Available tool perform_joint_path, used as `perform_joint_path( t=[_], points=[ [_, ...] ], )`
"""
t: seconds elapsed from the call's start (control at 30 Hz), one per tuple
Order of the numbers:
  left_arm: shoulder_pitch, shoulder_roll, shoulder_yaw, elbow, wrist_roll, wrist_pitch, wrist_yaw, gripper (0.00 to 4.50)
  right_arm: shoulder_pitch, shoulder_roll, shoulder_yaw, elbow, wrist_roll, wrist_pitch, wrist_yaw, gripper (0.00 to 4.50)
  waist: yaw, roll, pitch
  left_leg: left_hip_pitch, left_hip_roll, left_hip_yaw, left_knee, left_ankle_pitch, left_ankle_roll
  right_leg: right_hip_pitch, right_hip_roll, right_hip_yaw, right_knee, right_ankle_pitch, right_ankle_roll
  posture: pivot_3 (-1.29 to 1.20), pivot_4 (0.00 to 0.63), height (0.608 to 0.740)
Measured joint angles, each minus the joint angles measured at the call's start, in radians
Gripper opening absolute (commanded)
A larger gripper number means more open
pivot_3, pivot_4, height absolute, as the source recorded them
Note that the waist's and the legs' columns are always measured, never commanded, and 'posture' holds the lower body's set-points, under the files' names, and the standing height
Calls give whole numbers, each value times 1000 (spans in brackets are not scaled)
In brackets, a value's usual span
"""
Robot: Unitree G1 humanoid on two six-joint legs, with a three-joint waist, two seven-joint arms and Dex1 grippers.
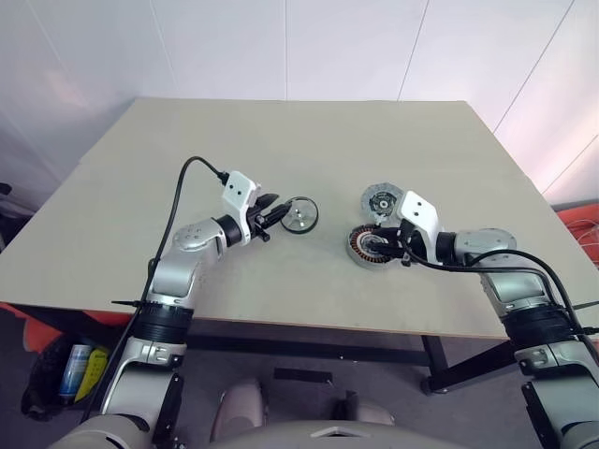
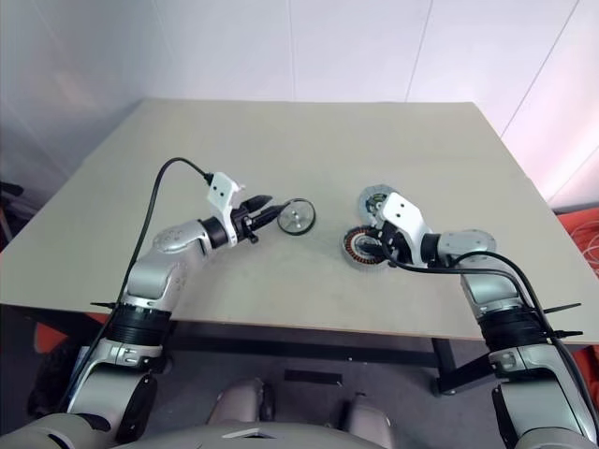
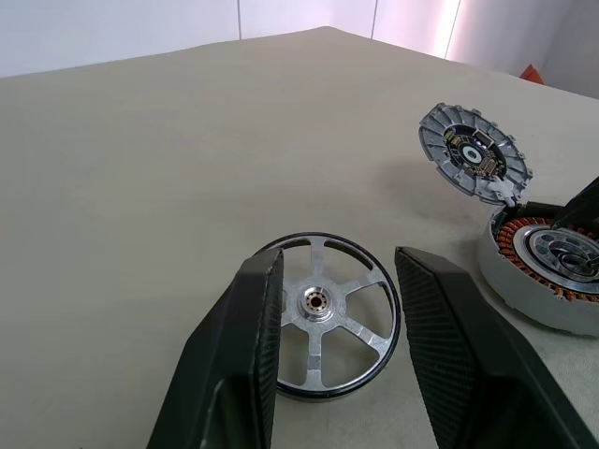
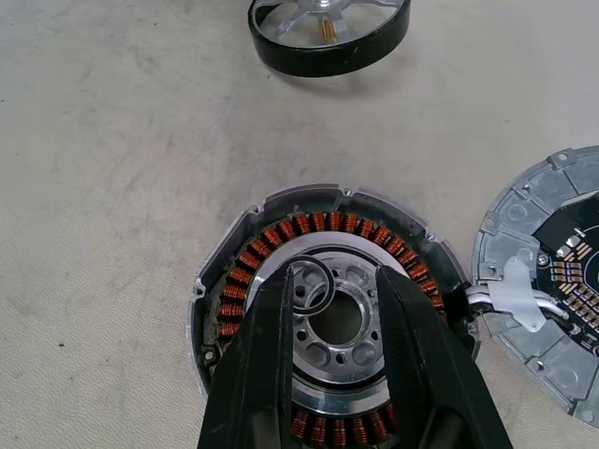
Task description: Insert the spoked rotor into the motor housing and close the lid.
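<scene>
Black-rimmed with silver spokes and a silver hub, the spoked rotor (image 3: 323, 318) lies flat on the beige counter (image 1: 281, 150), left of the other parts, and no writing can be read on it or on anything else here. The left claw (image 1: 277, 213) reaches level toward it with its two black fingers (image 3: 245, 346) spread partway, one on each side of the near rim; in the left wrist view the fingers cover the rotor's near edges, so I cannot tell whether they touch it, and the rotor does not look lifted. Well to the right sits the motor housing (image 4: 323, 309), a round grey case with copper-brown windings ringing a silver centre, its lower part cut off in the right wrist view and partly hidden behind the claw in the head views. The right claw (image 4: 332, 281) hangs over the housing's centre, its jaws narrowly parted, and a thin dark ring (image 4: 309, 283) lies between the fingertips on the silver middle; whether the tips pinch it or merely frame it is hard to make out. Just behind the housing, edge almost touching it, lies the lid (image 3: 473, 154), a grey disc with a dark inner ring and small parts too fine to read; a short pale tab or wire seems to join it to the housing.
</scene>
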Motion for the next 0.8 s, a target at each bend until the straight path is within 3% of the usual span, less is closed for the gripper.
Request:
perform_joint_path(
  t=[0.03,0.27,0.8],
  points=[
    [0,1,0,0,0,0,0,1999,0,1,0,0,0,7,2,1475,0,0,0,0,0,0,0,0,0,0,0,0,0,0,0,0,0,740],
    [0,4,0,0,0,0,2,1999,0,8,1,10,-12,10,-10,3708,0,0,0,0,0,0,0,0,0,0,0,0,0,0,0,0,0,740],
    [0,6,-1,10,0,0,3,1999,-2,10,3,13,-10,9,-2,3708,0,0,0,0,0,0,0,0,0,0,0,0,0,0,0,0,0,740]
  ],
)
